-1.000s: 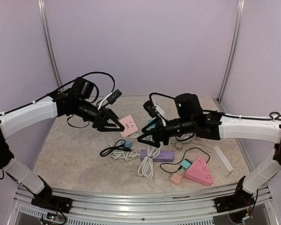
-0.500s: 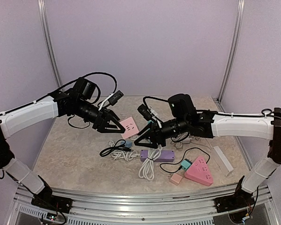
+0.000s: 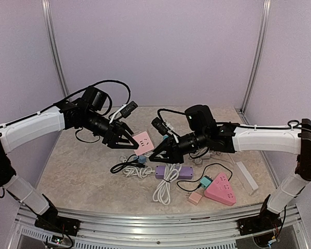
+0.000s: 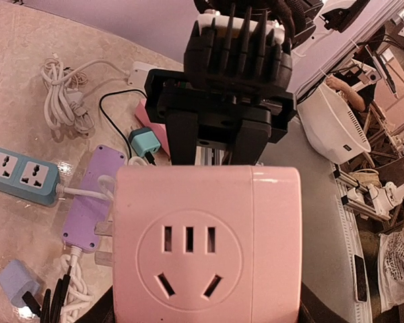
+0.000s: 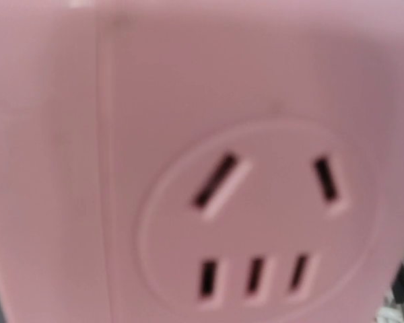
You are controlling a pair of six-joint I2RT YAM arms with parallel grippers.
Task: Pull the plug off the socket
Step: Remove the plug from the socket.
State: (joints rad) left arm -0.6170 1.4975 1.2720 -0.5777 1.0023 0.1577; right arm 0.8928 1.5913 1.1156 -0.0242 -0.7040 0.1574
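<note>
Pink socket, mid-frame and held aloft, is clamped by the left gripper, likely to brace it. The right gripper faces it closely, jaws hidden, so their state cannot be told. Plug prongs show at the socket's side.

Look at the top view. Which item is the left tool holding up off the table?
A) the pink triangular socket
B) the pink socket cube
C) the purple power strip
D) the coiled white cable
B: the pink socket cube sits at the tip of the left tool, up off the table.
</note>
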